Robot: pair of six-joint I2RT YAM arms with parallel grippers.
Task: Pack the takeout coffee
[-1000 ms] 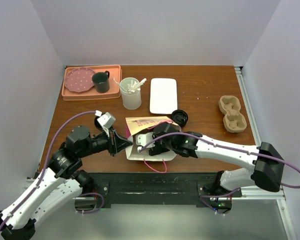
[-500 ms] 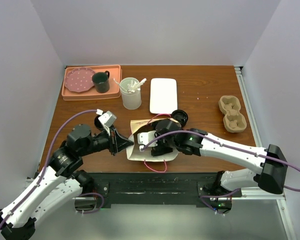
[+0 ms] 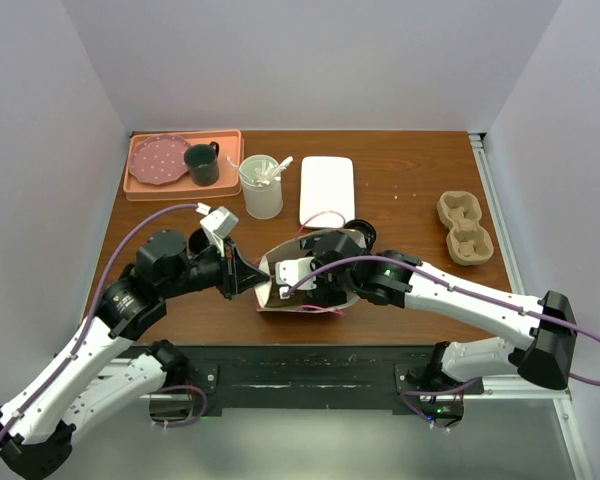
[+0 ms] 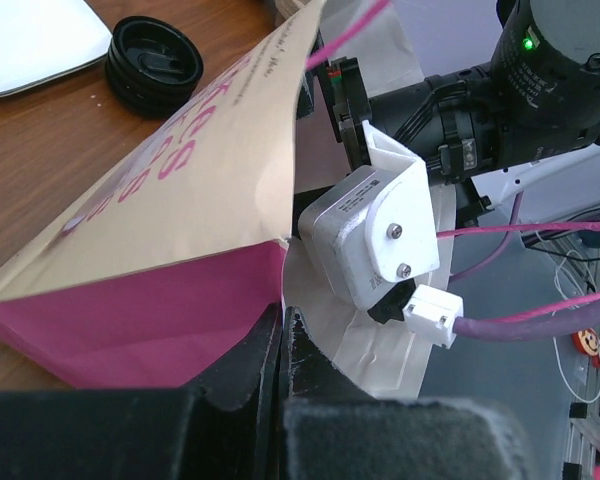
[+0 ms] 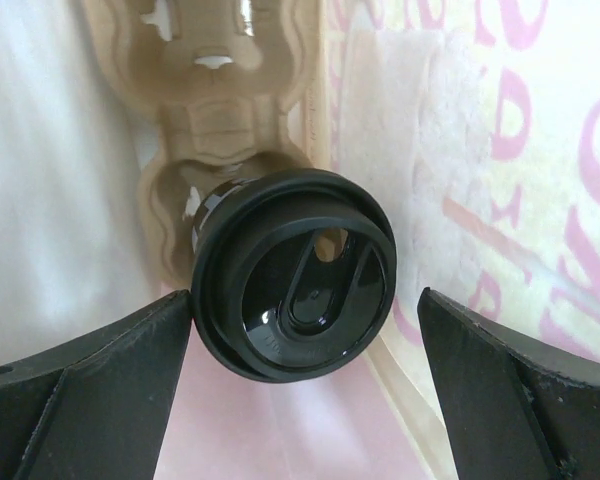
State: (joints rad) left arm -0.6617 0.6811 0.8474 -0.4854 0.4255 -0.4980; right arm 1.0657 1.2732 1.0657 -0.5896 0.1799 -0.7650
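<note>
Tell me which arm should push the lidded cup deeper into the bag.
Right. The right claw is inside the pink-and-tan paper bag, open either side of the black-lidded cup in the moulded pulp carrier. The left claw is shut on the bag's edge, likely holding it open.

The top edge cuts off the carrier (image 5: 216,110), and the lid (image 5: 292,288) hides its nearer well.

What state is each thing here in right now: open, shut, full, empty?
paper bag: open, standing upright.
left end effector: shut on the bag's edge.
right end effector: open, inside the bag, fingers either side of the cup.
coffee cup: lidded, seated in a pulp carrier.
spare lid: loose on the table.
second carrier: empty.
mug: upright.
</note>
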